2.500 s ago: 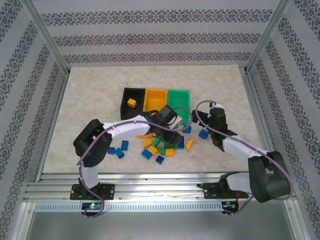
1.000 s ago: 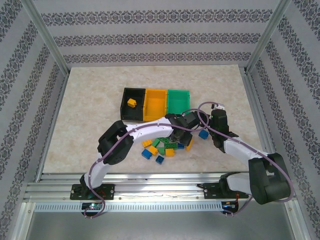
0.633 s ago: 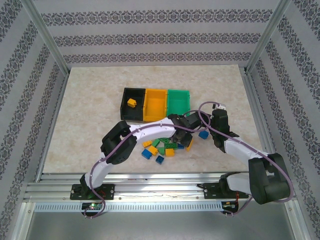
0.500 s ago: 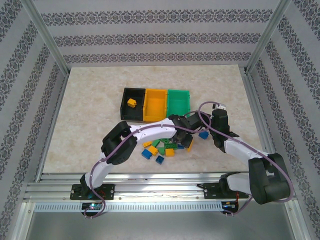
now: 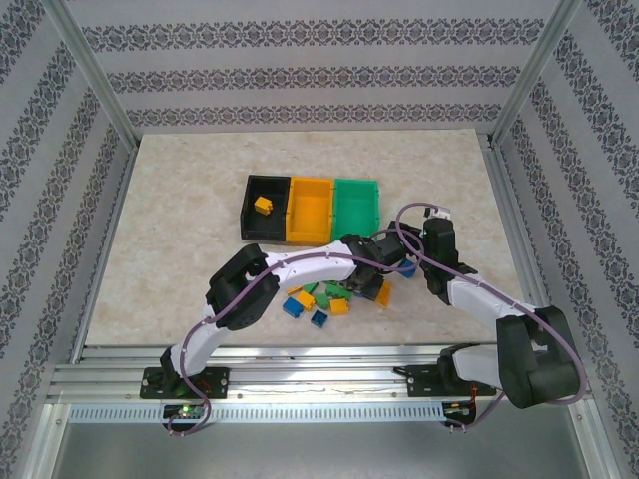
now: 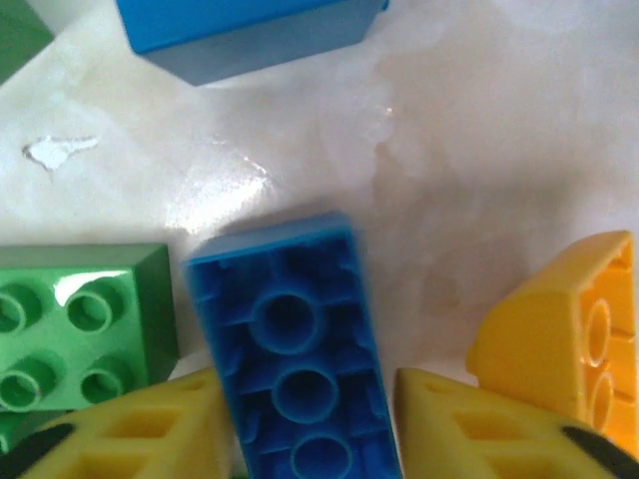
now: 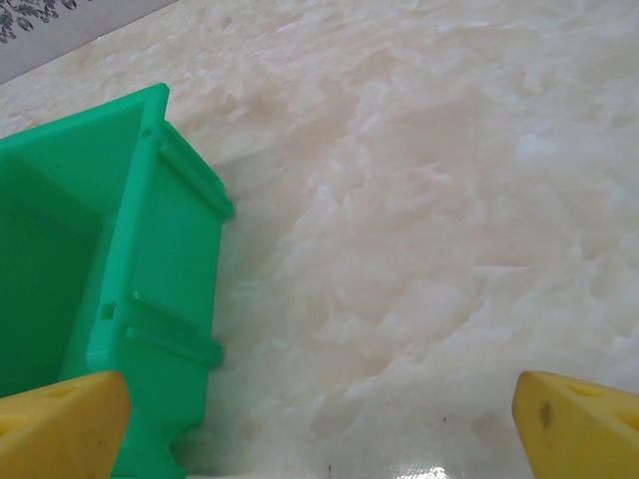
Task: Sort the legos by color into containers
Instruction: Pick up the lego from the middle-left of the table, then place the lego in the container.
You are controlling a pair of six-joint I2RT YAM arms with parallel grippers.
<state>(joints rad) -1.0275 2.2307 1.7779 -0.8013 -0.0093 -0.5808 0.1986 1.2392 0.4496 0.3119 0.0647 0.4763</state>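
Observation:
An upside-down blue lego [image 6: 290, 339] lies on the table between the yellow fingers of my left gripper [image 6: 310, 404], which is closing on its two long sides. Beside it lie a green lego [image 6: 80, 324], a yellow lego [image 6: 569, 339] and another blue lego [image 6: 250, 30]. From above, my left gripper [image 5: 367, 284] is down at the right end of the lego pile [image 5: 319, 297]. The containers stand behind the pile: black [image 5: 250, 195] with a yellow lego [image 5: 264, 206] inside, orange [image 5: 310, 185] and green [image 5: 357, 185]. My right gripper [image 5: 434, 225] is open, right of the green container [image 7: 150, 249].
A lone blue lego [image 5: 407, 267] lies between the two grippers. Aluminium frame posts and patterned walls enclose the marble-look table [image 5: 180, 200]. Bare table surface stretches left of the bins, behind them and along the right side.
My left arm reached rightward across the pile, lowered over the blue lego and its fingers drew in on it. The right arm has stayed in place.

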